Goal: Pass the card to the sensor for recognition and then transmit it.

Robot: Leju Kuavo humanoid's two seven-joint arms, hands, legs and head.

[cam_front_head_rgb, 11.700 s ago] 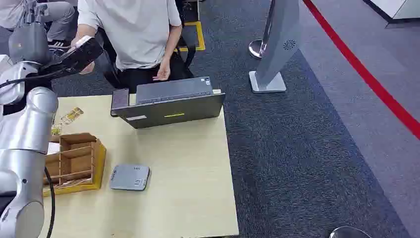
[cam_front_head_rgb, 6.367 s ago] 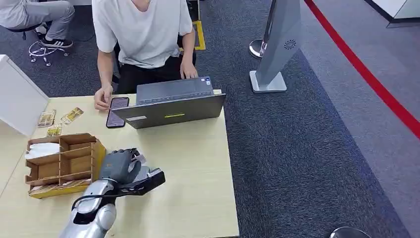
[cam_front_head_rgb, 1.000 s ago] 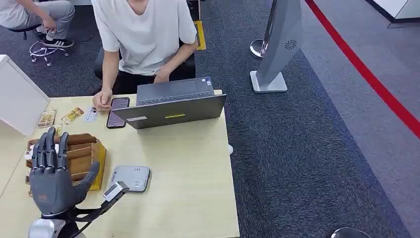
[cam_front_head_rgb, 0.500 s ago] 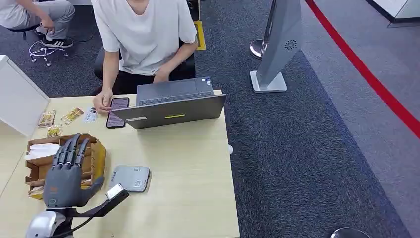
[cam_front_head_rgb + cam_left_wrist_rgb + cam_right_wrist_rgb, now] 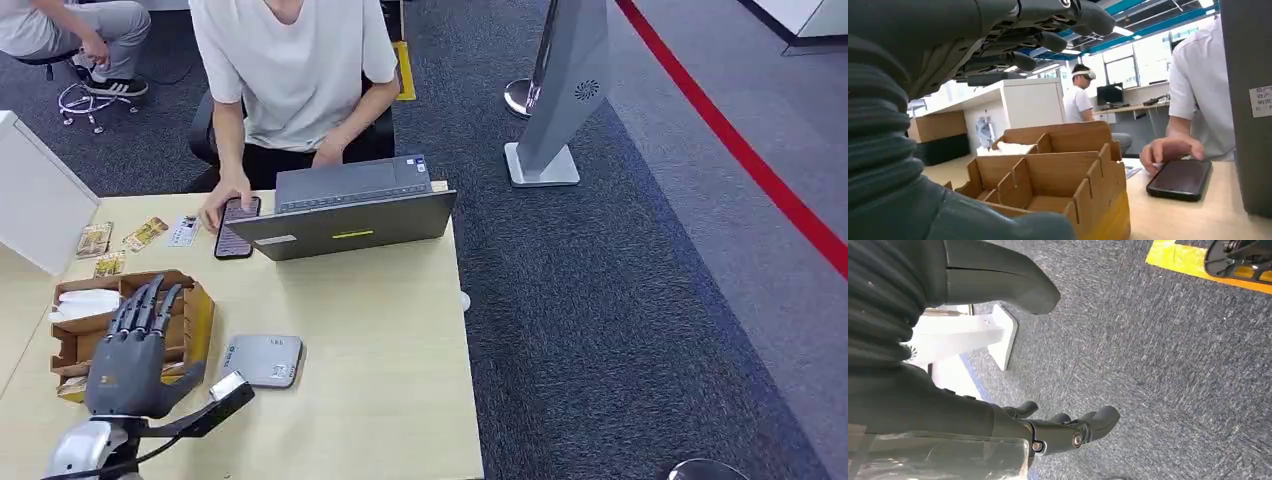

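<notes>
The left robot hand is held flat above the wooden box, fingers spread and nothing gripped, while the right robot hand hangs over the carpet, fingers loosely curled on nothing as far as can be told. What is judged to be a card lies on the tabletop beside the phone; the grey sensor sits just beside the box. A card should be gripped by its edges, kept level, and lowered squarely over the sensor.
</notes>
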